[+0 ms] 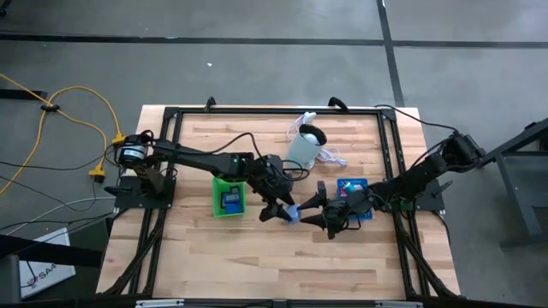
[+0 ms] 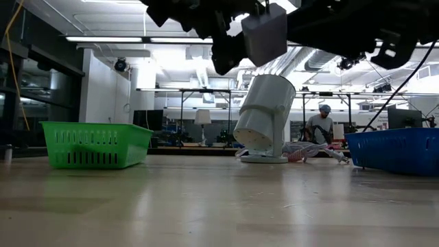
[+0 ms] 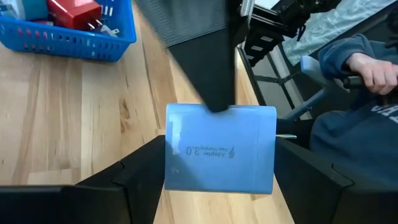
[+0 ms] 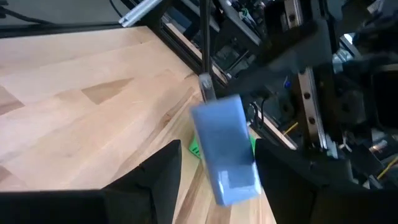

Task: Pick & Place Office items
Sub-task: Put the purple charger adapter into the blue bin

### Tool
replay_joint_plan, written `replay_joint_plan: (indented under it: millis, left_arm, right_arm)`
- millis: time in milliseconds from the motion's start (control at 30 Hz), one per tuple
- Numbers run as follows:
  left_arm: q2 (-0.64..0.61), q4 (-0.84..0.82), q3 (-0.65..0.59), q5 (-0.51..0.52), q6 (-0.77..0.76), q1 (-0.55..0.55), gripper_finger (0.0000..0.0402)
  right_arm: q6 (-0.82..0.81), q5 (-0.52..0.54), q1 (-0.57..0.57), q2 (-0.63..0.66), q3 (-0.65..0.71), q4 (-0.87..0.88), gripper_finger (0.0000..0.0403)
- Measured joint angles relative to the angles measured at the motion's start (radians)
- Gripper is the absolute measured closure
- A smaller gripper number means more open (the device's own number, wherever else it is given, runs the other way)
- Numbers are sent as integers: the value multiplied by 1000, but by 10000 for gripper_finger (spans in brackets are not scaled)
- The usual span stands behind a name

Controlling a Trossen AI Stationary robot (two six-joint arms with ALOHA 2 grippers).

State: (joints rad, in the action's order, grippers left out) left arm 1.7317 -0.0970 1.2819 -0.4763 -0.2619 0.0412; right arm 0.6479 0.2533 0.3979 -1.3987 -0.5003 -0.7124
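Nearest the lens in the left wrist view: a pale blue power adapter (image 3: 220,149), boxy, printed "Adapter 3.0", sitting between the left gripper (image 3: 217,171)'s two dark fingers, which press on its two short sides; jaws part-spread, pinching it. A dark finger of the other arm comes in across the adapter's far edge and touches it there. Right wrist view shows the same adapter (image 4: 225,149) from the other side, lying between the right gripper (image 4: 214,177)'s fingers; whether those fingers actually clamp it or merely bracket it, cannot tell. High view: the two grippers meet nose to nose over mid-table, left gripper (image 1: 278,208) and right gripper (image 1: 317,214), adapter (image 1: 293,214) between them, held clear of the wood. Green tray (image 1: 228,198) sits just behind the left gripper; blue tray (image 1: 354,193), with a red plug (image 3: 74,12) in it, just behind the right. Judgement: a handover in hand. Adapter's long axis runs roughly across the left jaws and crosswise to the right gripper's approach, so both are equally near; the blue tray lies on the right arm's side
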Motion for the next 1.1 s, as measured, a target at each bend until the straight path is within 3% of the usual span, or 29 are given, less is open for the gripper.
replay_joint_plan:
  millis: [467,933,1100]
  left_arm:
    - [0,1,0,-6,2,3,144]
    - [7,-26,-3,-21,-1,17,144]
    - [36,-23,1,-33,-24,28,144]
  right_arm:
    - [-23,-86,-48,-3,0,-3,211]
    - [-48,-123,-46,-192,-1,-254,211]
    - [-45,-129,-46,-214,-47,-206,211]
